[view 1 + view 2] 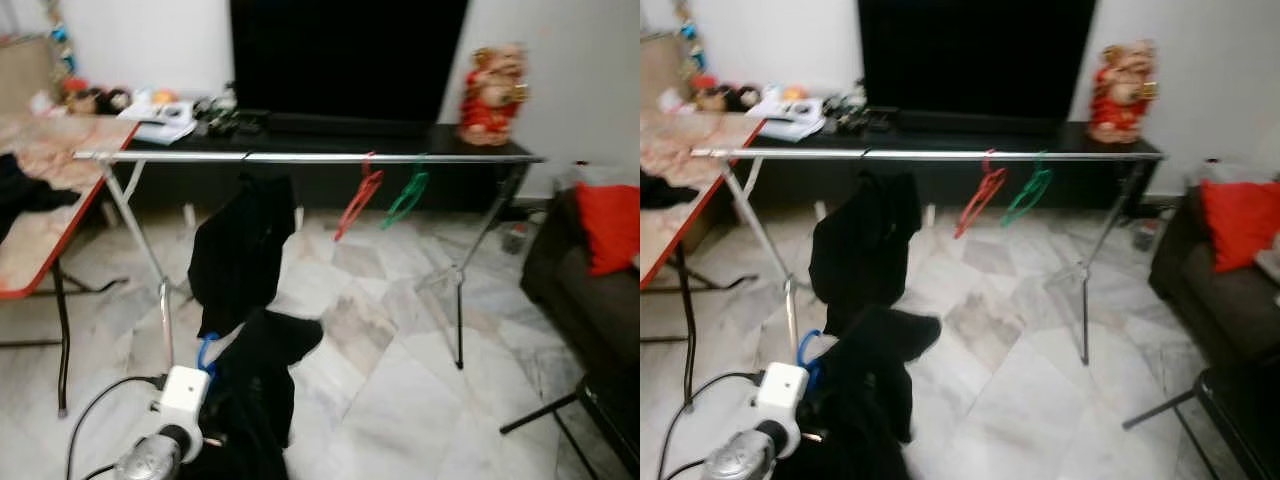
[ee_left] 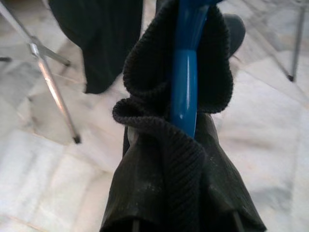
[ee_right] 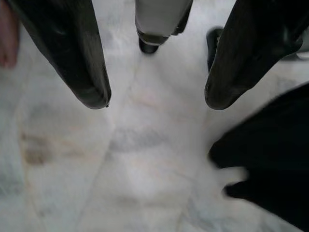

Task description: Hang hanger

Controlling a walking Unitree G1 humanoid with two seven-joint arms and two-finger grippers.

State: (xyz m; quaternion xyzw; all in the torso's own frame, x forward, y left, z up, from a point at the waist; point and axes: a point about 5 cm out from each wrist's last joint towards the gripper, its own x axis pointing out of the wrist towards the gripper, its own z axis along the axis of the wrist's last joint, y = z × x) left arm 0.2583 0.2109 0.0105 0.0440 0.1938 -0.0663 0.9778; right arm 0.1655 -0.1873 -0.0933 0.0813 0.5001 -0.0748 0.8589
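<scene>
left claw (image 2: 186, 220) is closed on the ribbed collar of a black garment (image 1: 255, 395) and a blue hanger (image 2: 185, 82), its fingers in plain view; the blue hanger runs up out of the cloth along the claw's line, its blue hook (image 1: 206, 352) showing just above the white wrist block low on the robot's left. right claw (image 3: 157, 101) hangs spread over the marble floor (image 3: 120, 169), its two black fingers (image 3: 79, 63) well apart and gripping nothing, with dark cloth beside it. ahead stands a silver drying rack (image 1: 300, 157) on splayed legs. another black garment (image 1: 240, 250) hangs from its rail toward the left, and a red hanger (image 1: 358, 198) and a green hanger (image 1: 405, 196) hang side by side further right. behind the rack sit a dark tv (image 1: 345, 55) and a low black bench (image 1: 480, 145).
</scene>
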